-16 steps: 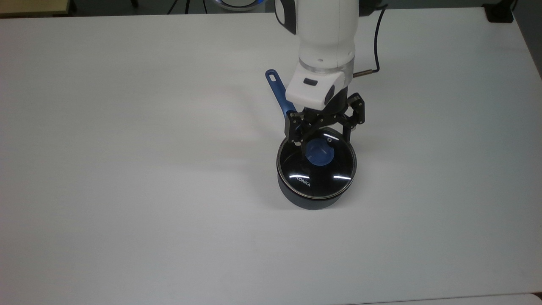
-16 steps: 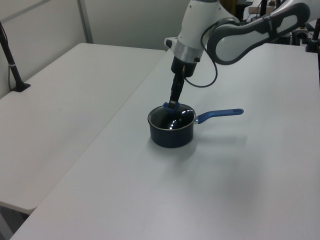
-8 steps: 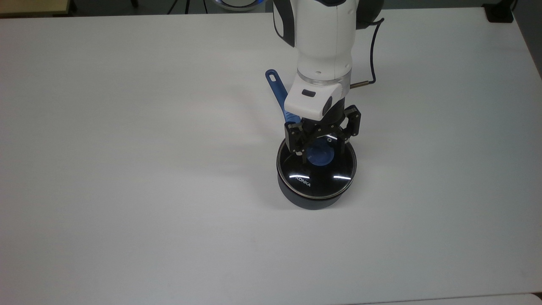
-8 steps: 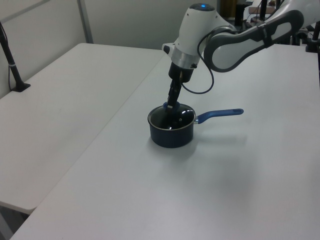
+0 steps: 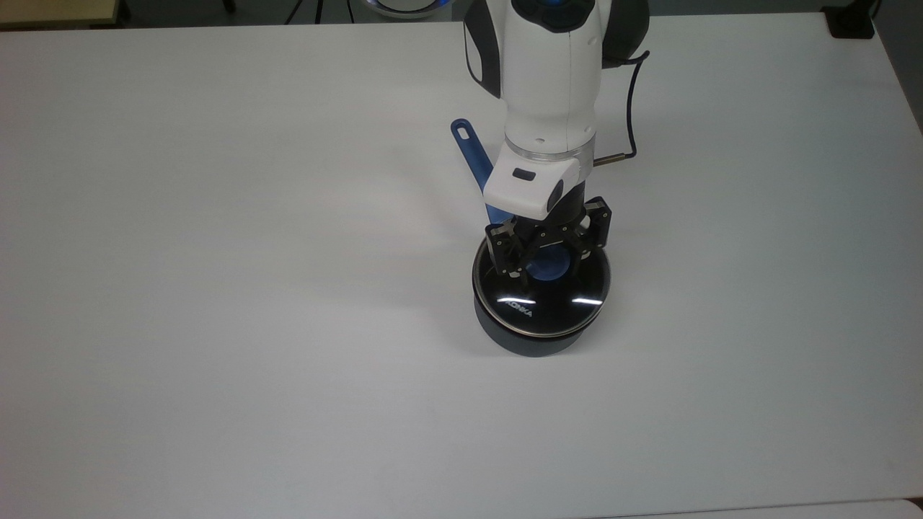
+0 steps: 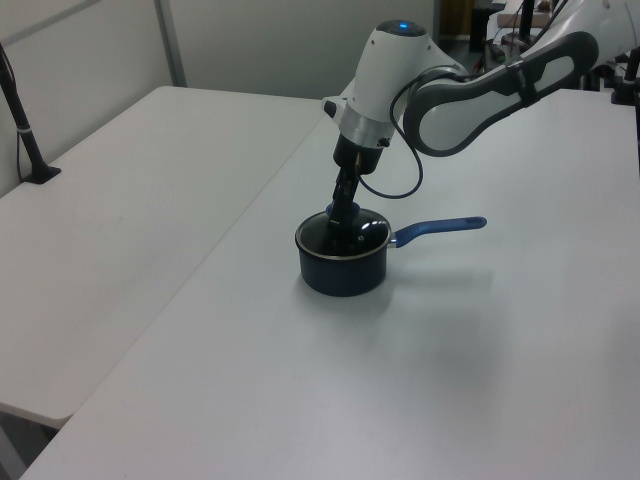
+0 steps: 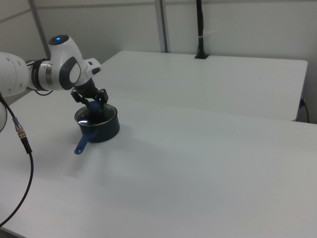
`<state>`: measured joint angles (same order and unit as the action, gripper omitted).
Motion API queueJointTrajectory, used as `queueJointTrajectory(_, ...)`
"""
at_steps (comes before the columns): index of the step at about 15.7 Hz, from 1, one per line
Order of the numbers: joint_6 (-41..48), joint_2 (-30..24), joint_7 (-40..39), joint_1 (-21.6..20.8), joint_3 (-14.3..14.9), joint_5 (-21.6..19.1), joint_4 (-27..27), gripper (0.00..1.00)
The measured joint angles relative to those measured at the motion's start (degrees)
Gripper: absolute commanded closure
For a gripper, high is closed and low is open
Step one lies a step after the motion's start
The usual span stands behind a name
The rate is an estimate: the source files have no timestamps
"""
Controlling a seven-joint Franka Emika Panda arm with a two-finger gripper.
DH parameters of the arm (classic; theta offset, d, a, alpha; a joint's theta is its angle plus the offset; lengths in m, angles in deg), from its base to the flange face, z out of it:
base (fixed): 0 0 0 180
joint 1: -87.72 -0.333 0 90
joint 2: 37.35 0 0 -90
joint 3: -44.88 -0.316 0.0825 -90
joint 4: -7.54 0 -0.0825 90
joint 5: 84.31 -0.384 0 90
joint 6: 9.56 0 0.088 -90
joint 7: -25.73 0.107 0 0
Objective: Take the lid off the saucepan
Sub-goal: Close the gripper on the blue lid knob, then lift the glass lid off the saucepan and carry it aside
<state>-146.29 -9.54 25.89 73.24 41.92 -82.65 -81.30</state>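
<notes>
The dark saucepan (image 5: 530, 342) stands on the white table, its long blue handle (image 5: 470, 151) pointing toward the top view's upper left. The glass lid (image 5: 541, 301) with white lettering lies flat on the saucepan's rim. My gripper (image 5: 546, 268) reaches down over the lid, open, with one finger (image 5: 510, 268) on each side of the blue knob (image 5: 546, 272). In the left view the gripper (image 6: 343, 213) sits on top of the saucepan (image 6: 340, 272). The right view has the gripper (image 7: 93, 105) low over the saucepan (image 7: 102, 131).
A black cable ending in a metal plug (image 5: 613, 160) hangs beside the arm. A black clamp post (image 6: 30, 150) stands at the far table's edge in the left view, and another post (image 7: 200, 29) in the right view. White table (image 5: 216, 288) spreads around the pan.
The gripper has come down and slightly toward the top view's bottom, so its fingers now flank the blue knob. The lid and saucepan have not moved.
</notes>
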Motion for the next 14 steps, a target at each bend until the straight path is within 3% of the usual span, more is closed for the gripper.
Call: queueJointTrajectory(14,2.16,-1.84,1.88,0.43,0.49,0.0,1.43,0.48)
